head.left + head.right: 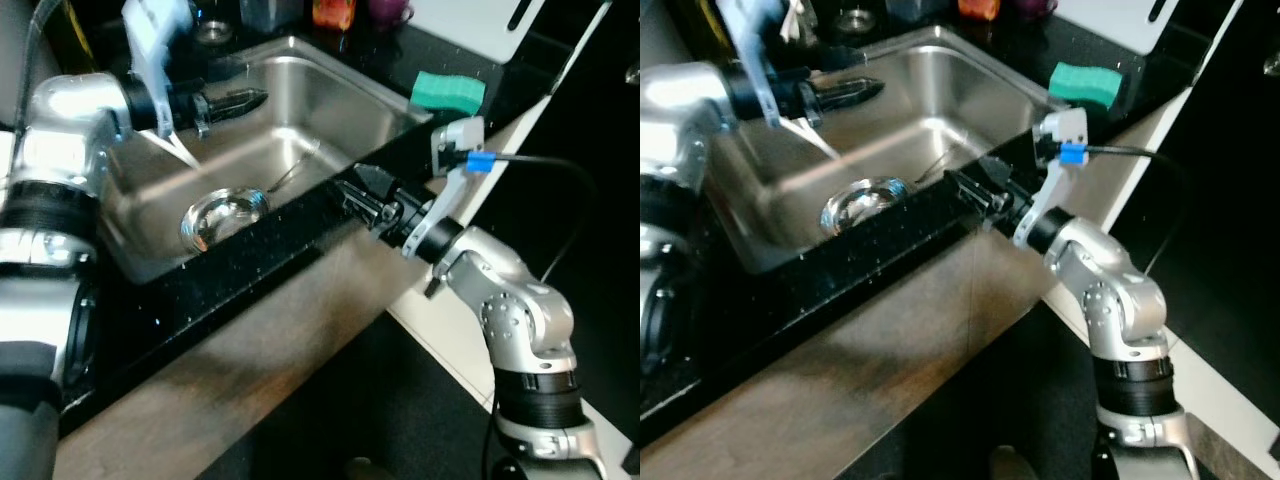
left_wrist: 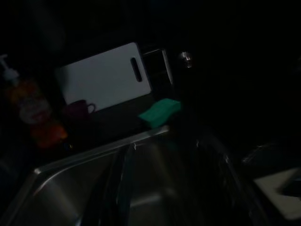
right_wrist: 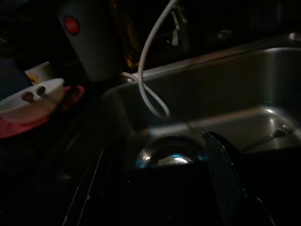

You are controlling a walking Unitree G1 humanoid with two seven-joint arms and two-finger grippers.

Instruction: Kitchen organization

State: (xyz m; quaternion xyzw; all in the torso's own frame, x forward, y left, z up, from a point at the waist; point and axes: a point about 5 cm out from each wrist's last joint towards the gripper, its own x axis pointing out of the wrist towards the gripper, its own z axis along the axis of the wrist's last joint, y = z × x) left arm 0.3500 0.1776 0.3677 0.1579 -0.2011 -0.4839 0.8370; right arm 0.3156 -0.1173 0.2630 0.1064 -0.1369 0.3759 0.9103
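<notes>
Right tool (image 1: 352,195) over sink (image 1: 330,100) rim

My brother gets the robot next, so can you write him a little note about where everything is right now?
Left end effector: over the stainless steel sink, fingers apart, holding nothing.
Right end effector: at the sink's front edge over the black speckled counter, fingers apart, empty.
In the sink: a round shiny metal bowl with a silver fork lying beside it.
On the counter behind the sink: green sponge, white cutting board, purple mug, orange soap bottle.
Done: nothing picked up yet.
Left: lift the bowl and fork out and tidy them away.
</notes>
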